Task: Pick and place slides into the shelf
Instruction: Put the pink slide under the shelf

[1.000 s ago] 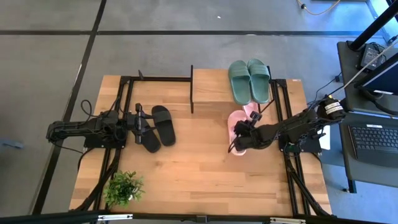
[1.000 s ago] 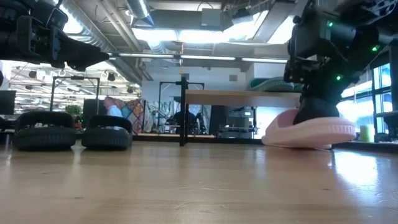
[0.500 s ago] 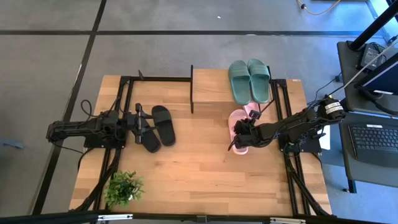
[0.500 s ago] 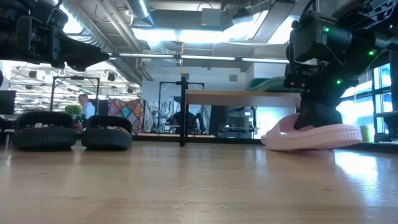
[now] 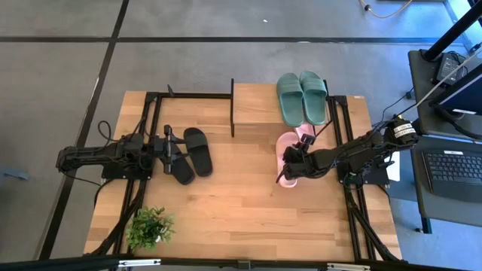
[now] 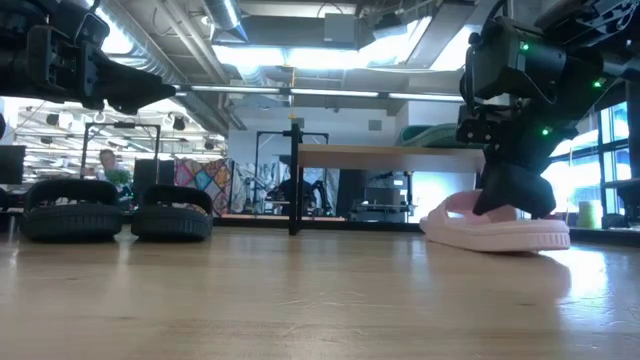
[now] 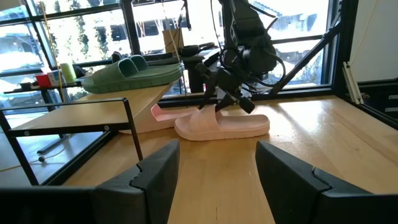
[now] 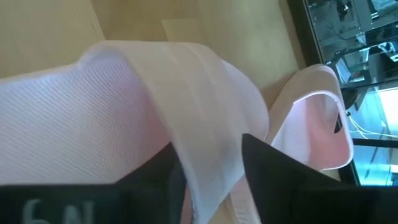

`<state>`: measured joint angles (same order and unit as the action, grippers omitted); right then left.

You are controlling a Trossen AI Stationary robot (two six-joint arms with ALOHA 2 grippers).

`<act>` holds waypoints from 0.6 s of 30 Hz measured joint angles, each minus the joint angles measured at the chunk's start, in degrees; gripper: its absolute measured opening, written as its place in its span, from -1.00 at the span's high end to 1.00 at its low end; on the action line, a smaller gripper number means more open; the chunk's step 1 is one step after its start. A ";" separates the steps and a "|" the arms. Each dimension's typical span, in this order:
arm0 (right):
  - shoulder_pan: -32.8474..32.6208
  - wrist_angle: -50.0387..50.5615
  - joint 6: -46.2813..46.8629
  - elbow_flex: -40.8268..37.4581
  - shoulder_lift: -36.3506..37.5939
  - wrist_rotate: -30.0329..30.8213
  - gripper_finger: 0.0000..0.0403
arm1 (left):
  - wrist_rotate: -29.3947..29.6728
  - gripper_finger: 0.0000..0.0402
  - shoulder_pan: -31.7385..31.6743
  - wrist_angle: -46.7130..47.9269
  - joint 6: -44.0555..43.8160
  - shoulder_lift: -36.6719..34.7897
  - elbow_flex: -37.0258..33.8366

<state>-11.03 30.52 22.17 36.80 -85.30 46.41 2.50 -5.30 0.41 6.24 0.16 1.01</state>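
The shelf (image 5: pixel 256 105) stands at the table's far middle, with the dark green slides (image 5: pixel 302 97) on its top board. One pink slide (image 5: pixel 285 155) lies flat on the table just in front of the shelf. My right gripper (image 5: pixel 292 167) is open over it, its fingers astride the strap (image 8: pixel 205 99). The second pink slide (image 5: pixel 304 133) lies beside the first, its far end under the shelf's edge. The black slides (image 5: pixel 197 150) lie flat at the left. My left gripper (image 5: pixel 175 148) hovers open above them and touches nothing. My right gripper comes at the pink slide slanting down from the table's right. One finger (image 8: pixel 155 174) reaches under the strap's edge (image 8: pixel 208 155) and the other (image 8: pixel 280 174) stands outside it. I cannot tell whether either finger touches the strap. The slide (image 6: pixel 495 232) lies sole down on the table.
A small potted plant (image 5: pixel 151 226) stands at the near left corner. Black frame rails (image 5: pixel 354 203) run along both table sides. A desk with a laptop (image 5: pixel 452 169) stands past the right edge. Bare tabletop (image 5: pixel 241 203) lies in the near middle.
My right gripper has come down a little with the pink slide. The slide was tilted with one end raised off the table and now lies flat. My left arm has kept still.
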 joint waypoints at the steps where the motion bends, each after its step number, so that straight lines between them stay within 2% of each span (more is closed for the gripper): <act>1: 0.00 0.09 -0.01 0.06 0.00 -0.02 0.22 | 0.00 -0.02 0.00 0.01 0.00 -0.02 0.00; 4: 0.00 1.42 -0.83 1.71 0.00 -2.50 0.08 | 0.00 -0.02 0.00 -0.01 0.00 -0.02 0.01; 8: 0.00 3.74 -1.44 5.69 0.00 -9.46 -0.03 | 0.00 -0.02 0.00 0.01 0.00 -0.02 -0.01; 11: -0.05 8.03 0.26 9.38 0.00 -13.92 -0.06 | 0.00 -0.02 0.00 0.01 0.00 0.00 0.00; 16: -2.83 17.27 5.22 16.45 0.00 -15.68 -0.07 | 0.00 -0.02 0.00 -0.01 -0.03 -0.02 -0.02; 18: -4.83 17.78 5.91 18.79 0.00 -21.58 -0.07 | 0.00 -0.02 0.00 0.02 -0.08 -0.01 0.00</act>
<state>-15.85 48.30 28.09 55.59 -85.30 24.83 2.50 -5.30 0.43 6.16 0.15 1.01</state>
